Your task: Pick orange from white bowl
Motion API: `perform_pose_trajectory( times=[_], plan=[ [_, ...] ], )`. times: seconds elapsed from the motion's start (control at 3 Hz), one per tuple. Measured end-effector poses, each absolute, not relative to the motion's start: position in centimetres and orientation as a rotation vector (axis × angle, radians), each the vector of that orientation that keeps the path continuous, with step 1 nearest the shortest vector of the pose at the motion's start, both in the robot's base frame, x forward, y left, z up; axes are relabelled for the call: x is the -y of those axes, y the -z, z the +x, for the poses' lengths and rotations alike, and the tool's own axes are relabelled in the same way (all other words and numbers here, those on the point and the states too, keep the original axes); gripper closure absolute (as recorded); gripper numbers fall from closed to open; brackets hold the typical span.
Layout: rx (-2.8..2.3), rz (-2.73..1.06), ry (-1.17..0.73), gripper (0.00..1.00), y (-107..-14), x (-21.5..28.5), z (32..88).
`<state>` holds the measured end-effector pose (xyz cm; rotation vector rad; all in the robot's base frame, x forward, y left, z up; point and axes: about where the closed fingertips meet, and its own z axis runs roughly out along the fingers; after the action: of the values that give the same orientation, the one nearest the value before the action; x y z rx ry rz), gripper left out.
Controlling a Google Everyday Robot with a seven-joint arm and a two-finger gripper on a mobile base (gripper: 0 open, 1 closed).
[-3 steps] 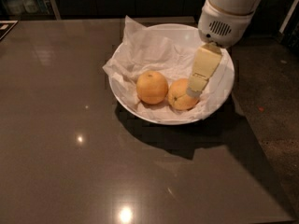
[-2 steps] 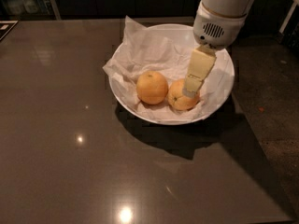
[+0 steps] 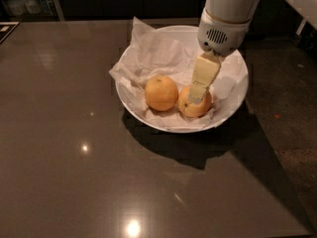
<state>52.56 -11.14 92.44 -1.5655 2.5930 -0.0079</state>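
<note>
A robot arm reaches down into the white bowl point(image 3: 241, 92) on a dark table point(image 3: 74, 148). Its open gripper point(image 3: 198, 94) is moving in over the deeper-coloured orange point(image 3: 194, 109), right of a yellower orange fruit point(image 3: 161, 93), on crumpled white paper point(image 3: 153, 53). The gripper has not clamped the orange.
</note>
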Motion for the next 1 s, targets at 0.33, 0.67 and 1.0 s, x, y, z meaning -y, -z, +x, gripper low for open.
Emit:
perform_pose_trajectory(
  times=[0.33, 0.67, 1.0],
  plan=[
    [-2.612, -1.568, -0.015, 0.25, -91.7, 11.0, 52.8],
    [-2.627, -1.571, -0.049, 0.25, -90.9, 11.0, 53.1],
    [-2.647, -1.574, -0.091, 0.25, -90.0, 11.1, 53.5]
  ],
)
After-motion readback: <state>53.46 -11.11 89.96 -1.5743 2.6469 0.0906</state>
